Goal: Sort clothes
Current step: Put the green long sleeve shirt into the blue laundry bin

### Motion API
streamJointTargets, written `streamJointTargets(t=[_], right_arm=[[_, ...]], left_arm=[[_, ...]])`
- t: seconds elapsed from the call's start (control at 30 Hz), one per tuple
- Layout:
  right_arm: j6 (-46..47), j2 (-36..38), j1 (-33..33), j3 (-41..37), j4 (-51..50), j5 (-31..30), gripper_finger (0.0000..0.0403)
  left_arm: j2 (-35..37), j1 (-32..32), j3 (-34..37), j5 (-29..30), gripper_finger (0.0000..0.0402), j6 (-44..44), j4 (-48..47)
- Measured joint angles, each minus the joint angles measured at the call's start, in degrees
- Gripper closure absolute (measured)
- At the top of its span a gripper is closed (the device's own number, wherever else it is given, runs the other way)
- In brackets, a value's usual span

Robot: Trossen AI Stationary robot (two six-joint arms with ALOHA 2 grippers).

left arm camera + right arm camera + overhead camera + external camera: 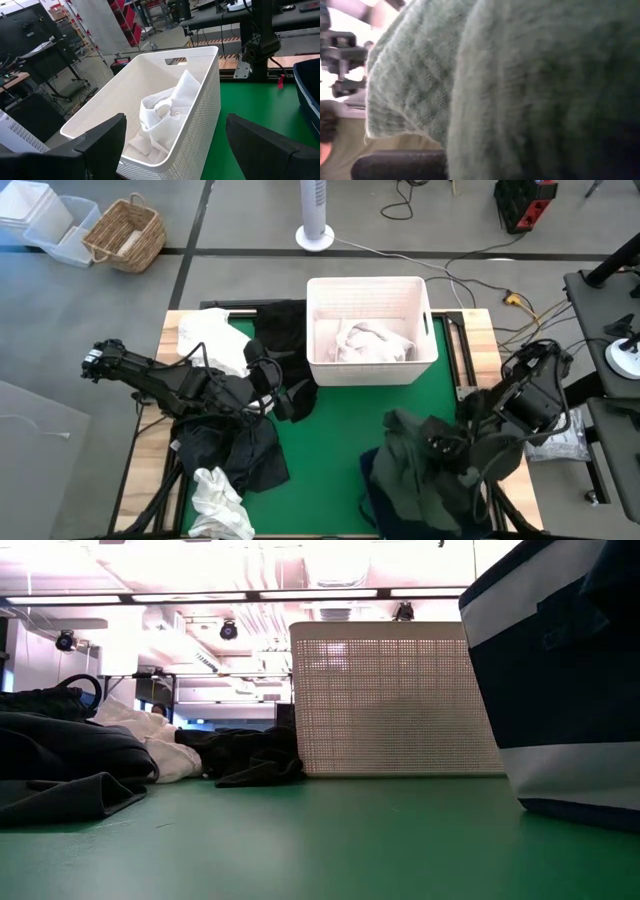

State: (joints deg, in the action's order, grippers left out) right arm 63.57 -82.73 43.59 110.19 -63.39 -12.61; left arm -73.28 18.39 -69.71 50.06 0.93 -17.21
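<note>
Clothes: right gripper (447,445) jaws buried in green garment (430,470), state unclear; left gripper (283,395) jaws wide, empty, beside white bin (370,292).

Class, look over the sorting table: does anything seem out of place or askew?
Yes. A white garment hangs over the table's near edge, and a dark green garment is draped over the right gripper, covering its camera.

- A grey floor (230,220) surrounded the worktop (340,430), crossed by cables (470,255).
- A wicker basket (125,235) stood beside clear plastic boxes (45,225).
- A white fan base (315,235) stood nearby.
- Ceiling strip lights (320,594) glowed overhead.
</note>
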Motion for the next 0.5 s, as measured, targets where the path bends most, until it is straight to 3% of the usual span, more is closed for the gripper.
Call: streamJointTargets(t=[0.27, 0.5], right_arm=[[-10.6, -2.6, 0.0, 0.0, 7.9, -1.0, 0.0386], [-9.8, -3.8, 0.6, -0.2, 7.4, 2.3, 0.0386]], left_arm=[[0.0, 0.0, 0.0, 0.0, 0.0087, -0.2, 0.1], [0.0, 0.0, 0.0, 0.0, 0.0087, -0.2, -0.3]])
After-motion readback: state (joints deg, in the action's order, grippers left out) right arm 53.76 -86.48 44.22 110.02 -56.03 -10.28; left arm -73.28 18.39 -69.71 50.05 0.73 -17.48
